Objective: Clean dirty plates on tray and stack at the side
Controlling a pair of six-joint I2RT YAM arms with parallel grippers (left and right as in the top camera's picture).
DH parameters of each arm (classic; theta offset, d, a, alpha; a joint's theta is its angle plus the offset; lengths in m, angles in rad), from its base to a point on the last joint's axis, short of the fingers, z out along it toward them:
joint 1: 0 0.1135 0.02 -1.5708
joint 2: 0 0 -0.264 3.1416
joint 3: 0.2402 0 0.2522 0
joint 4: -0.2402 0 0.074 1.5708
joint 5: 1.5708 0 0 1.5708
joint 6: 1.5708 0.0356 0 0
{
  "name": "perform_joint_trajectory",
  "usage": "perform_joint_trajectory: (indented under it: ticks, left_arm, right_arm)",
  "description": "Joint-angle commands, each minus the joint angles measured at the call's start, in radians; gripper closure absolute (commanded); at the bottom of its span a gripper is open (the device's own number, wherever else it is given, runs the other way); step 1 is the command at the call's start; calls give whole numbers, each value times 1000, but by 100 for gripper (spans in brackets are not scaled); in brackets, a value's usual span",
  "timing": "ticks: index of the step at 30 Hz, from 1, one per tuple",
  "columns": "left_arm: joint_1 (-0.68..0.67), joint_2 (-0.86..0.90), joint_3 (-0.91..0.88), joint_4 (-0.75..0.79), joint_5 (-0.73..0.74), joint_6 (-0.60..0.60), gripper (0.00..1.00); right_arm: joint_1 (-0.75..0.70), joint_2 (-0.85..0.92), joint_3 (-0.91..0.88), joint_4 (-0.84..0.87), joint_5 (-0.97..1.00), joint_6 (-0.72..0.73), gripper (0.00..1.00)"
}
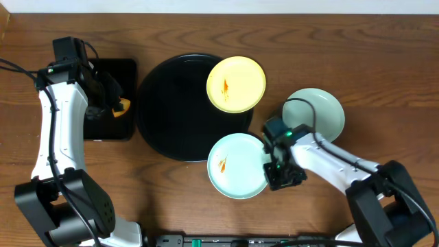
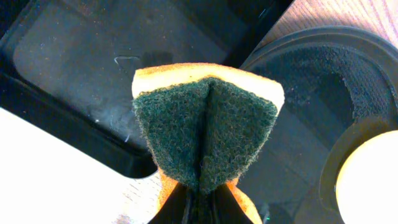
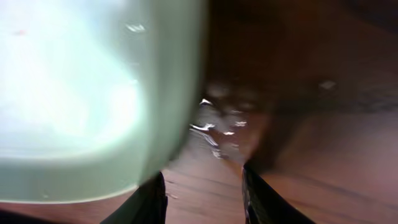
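Where the left claw (image 1: 112, 101) hangs: over the rectangular black tray (image 1: 127, 75), just left of the round black tray (image 1: 171, 116).
left claw's grip: pinched on a sponge (image 2: 205, 127), its orange body folded and the dark green scouring face turned toward the wrist camera.
round black tray: middle of the wooden counter (image 1: 206, 27), glossy, with a raised rim.
yellow plate (image 1: 236, 84): on the back right part of the round black tray, reaching out to the rim, an orange streak near its centre.
streaked blue-green plate (image 1: 236, 167): front right, lapping over the tray's rim and otherwise on the counter, with a small orange streak left of centre.
other blue-green plate (image 1: 319, 113): on the counter right of the tray, apart from it, its face plain and pale.
right claw (image 1: 278, 170): at the streaked blue-green plate's right edge. Its fingers (image 3: 152, 199) are spread with bare wood between them in the blurred wrist view. Whether one touches the rim I cannot tell.
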Motion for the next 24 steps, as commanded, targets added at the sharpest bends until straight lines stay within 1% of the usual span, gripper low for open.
perform_joint_trajectory:
  ticks: [1,4,9,15,19,24]
  left_arm:
    - [4,2,-4,-6,-5,5,92]
    - [4,2,-5,-6,-5,5,92]
    - [4,2,-5,-6,-5,5,92]
    - [4,2,-5,-7,-5,5,92]
    - [4,2,-5,-6,-5,5,92]
    - [4,2,-5,-11,-5,5,92]
  right_arm:
    - [75,1,-7,24,69,81,63]
    - [134,1,-7,56,104,111,63]
    - [174,1,-4,131,104,113,64]
    - [175,1,59,183,118,44,63]
    - [174,1,151,202,134,-27,60]
    - [172,1,254,217,134,-68,59]
